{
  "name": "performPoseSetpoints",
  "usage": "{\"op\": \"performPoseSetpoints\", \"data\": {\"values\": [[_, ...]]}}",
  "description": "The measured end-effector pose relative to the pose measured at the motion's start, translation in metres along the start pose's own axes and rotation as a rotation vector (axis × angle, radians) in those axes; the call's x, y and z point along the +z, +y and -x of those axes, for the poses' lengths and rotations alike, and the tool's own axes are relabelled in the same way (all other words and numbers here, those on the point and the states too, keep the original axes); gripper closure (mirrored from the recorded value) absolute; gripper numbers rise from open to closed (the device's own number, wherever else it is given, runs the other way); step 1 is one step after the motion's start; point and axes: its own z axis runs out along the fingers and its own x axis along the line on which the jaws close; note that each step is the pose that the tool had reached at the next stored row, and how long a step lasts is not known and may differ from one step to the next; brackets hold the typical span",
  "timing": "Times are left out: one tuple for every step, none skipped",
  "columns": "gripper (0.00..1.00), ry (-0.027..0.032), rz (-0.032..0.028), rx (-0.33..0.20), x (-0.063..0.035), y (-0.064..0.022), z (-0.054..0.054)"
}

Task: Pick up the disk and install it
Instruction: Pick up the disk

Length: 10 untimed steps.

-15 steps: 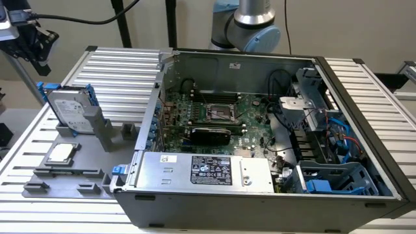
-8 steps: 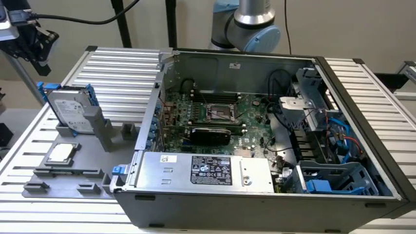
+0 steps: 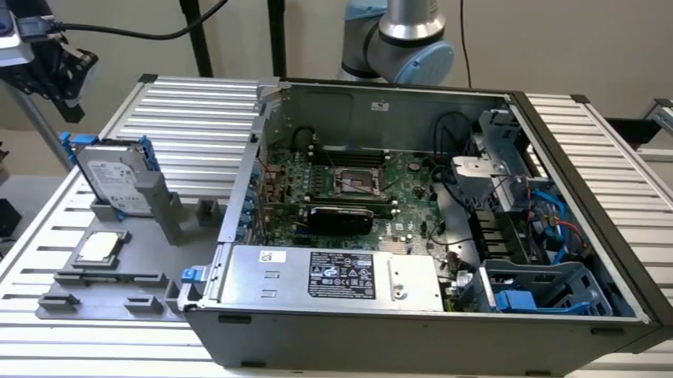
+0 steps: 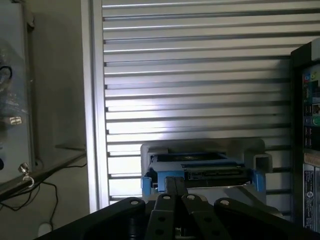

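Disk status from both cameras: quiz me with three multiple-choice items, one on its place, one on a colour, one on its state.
1. Where is the disk?
A. In the grey holder outside the computer case, on the exterior view's left.
B. Inside that case.
C. On the floor.
2. What colour are its side rails?
A. Red.
B. Yellow.
C. Blue.
3. How does it sit?
A. Lying flat, label up.
B. Standing on edge.
C. Lying flat, label down.
Answers: 1 A, it sits in the holder beside the case. 2 C, blue strips frame it. 3 B, its label faces sideways.
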Motion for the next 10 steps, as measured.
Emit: {"op": "performPoseSetpoints", "data": {"values": [[1.00,0.0000,0.0000,0.000,0.0001,-0.0001,0.0009],[1.00,0.0001,0.0000,-0.002,0.0003,-0.0003,0.0009],[1.00,0.0005,-0.0001,-0.009,0.0004,-0.0004,0.0010],[1.00,0.0012,0.0000,-0.024,0.0006,-0.0003,0.0010],[1.00,0.0020,0.0001,-0.043,0.0009,-0.0004,0.0010],[1.00,0.0028,0.0001,-0.060,0.0010,-0.0004,0.0011],[1.00,0.0037,0.0001,-0.078,0.0012,-0.0004,0.0010],[1.00,0.0044,0.0002,-0.096,0.0015,-0.0005,0.0010],[1.00,0.0053,0.0002,-0.115,0.0016,-0.0005,0.0010],[1.00,0.0061,0.0003,-0.133,0.0018,-0.0005,0.0010]]}}
